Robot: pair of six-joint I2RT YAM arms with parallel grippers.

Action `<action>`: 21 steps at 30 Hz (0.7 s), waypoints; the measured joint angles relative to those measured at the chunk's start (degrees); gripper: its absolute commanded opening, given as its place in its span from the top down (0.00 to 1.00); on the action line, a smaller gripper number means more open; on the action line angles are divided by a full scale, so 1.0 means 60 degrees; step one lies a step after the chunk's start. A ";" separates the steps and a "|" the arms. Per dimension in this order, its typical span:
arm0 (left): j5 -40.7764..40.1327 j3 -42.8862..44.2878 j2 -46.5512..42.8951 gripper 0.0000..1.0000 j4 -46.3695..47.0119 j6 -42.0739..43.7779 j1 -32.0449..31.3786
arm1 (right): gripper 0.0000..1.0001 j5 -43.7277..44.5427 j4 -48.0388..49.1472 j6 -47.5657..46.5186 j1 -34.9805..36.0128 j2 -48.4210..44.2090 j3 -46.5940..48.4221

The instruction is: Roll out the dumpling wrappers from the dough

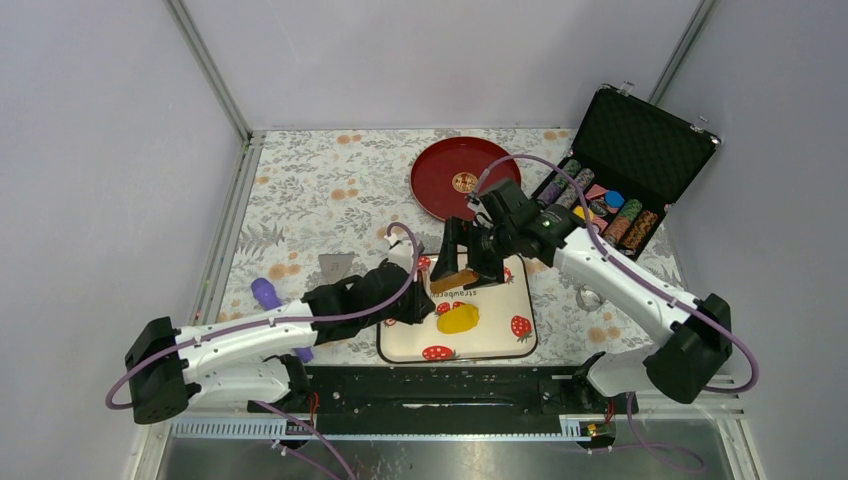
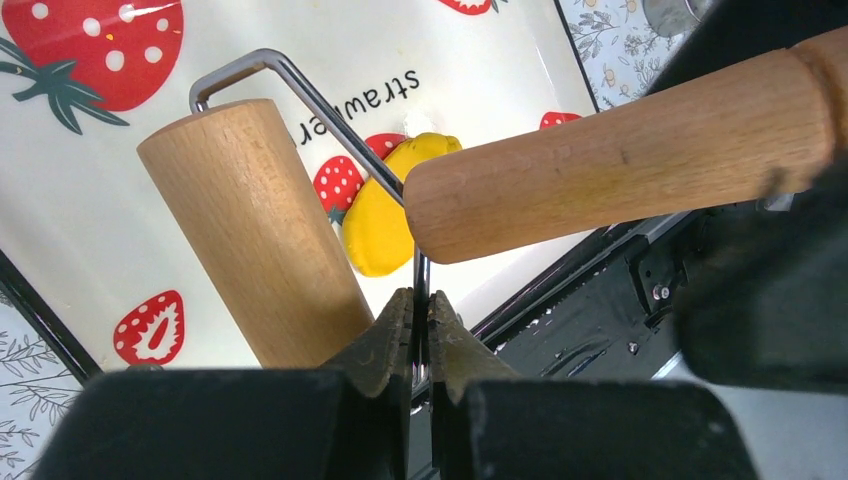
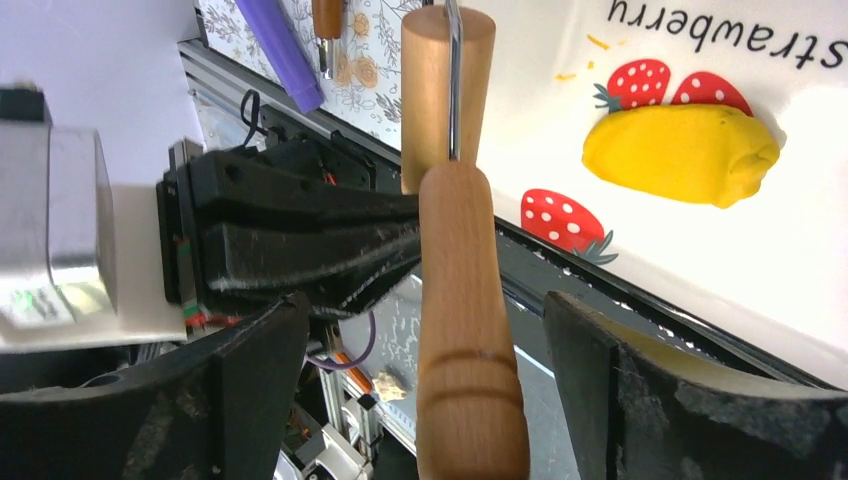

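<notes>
The dough [image 1: 458, 318] is a bright yellow thick lump on the strawberry-print mat [image 1: 505, 340]. It also shows in the left wrist view [image 2: 378, 220] and the right wrist view [image 3: 680, 150]. No cut dumpling wrappers show. A small wooden roller [image 2: 255, 230] with a wire frame [image 2: 320, 110] and a wooden handle [image 2: 620, 150] hangs above the mat's back middle part. My left gripper [image 2: 421, 312] is shut on the wire frame. My right gripper [image 3: 425, 312] is open, with its jaws on either side of the handle [image 3: 465, 330] and gaps on both sides.
A red plate [image 1: 460, 175] lies at the back. An open black case of poker chips [image 1: 620, 190] stands at the right. A purple tool [image 1: 268, 293] and a grey scraper [image 1: 335, 265] lie left of the mat. A metal ring [image 1: 588, 297] lies to its right.
</notes>
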 measured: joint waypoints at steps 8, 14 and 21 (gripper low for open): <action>-0.0288 0.0437 0.0244 1.00 -0.0503 0.0120 -0.0219 | 0.25 -0.0251 0.0076 -0.0073 0.0000 0.0794 0.0280; -0.0412 0.0481 0.0444 1.00 -0.0678 0.0146 -0.0350 | 0.35 -0.0503 0.0270 -0.0047 0.0000 0.0922 0.0106; -0.0514 0.0561 0.0586 1.00 -0.0918 0.0146 -0.0375 | 0.55 -0.0601 0.0368 -0.0062 0.0036 0.1038 0.0058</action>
